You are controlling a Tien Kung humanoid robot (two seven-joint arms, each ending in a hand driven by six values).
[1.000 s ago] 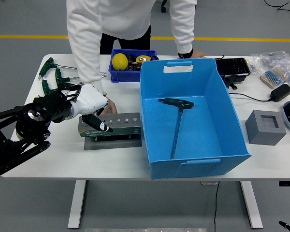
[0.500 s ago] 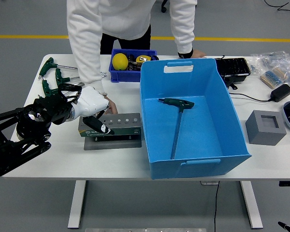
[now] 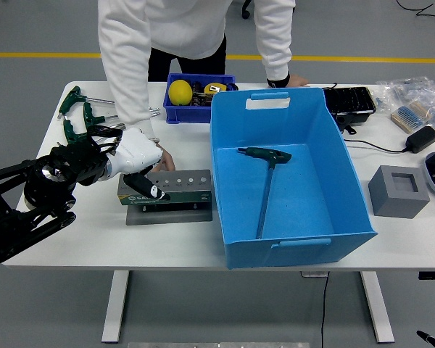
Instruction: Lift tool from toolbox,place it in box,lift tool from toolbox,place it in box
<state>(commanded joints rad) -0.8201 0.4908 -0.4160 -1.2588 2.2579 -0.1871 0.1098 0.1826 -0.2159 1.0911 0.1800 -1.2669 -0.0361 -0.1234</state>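
Left hand [image 3: 136, 163]: white, fingers curled, gripping nothing, positioned over the left end of the toolbox [image 3: 168, 190] on the tabletop [image 3: 80, 232]. One T-handle tool [image 3: 267, 185] lies inside the blue box [image 3: 286, 174]. A person's hand [image 3: 165, 161] rests behind the toolbox.

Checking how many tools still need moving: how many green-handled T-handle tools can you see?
4: one lies inside the blue box; three T-handle tools lie together at the table's far left, behind the left hand. That hand may hide others.
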